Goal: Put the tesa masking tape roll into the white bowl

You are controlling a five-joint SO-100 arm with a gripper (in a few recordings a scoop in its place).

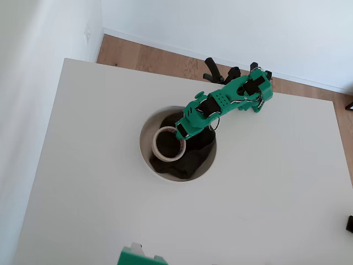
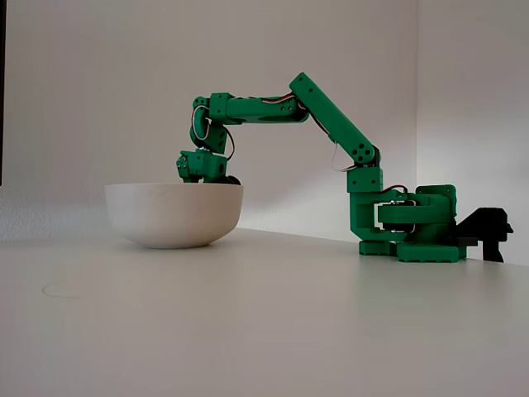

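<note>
From overhead, the tape roll sat inside the bowl on the dark cloth, over toward the bowl's left side. The green gripper was dipped into the bowl too, touching the roll's right edge; couldn't tell if it was clamped or loose.

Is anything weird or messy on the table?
Nothing is spilled or broken. The one odd thing is a crumpled dark cloth lying inside the white bowl, with the tape roll on top of it at the gripper.
</note>
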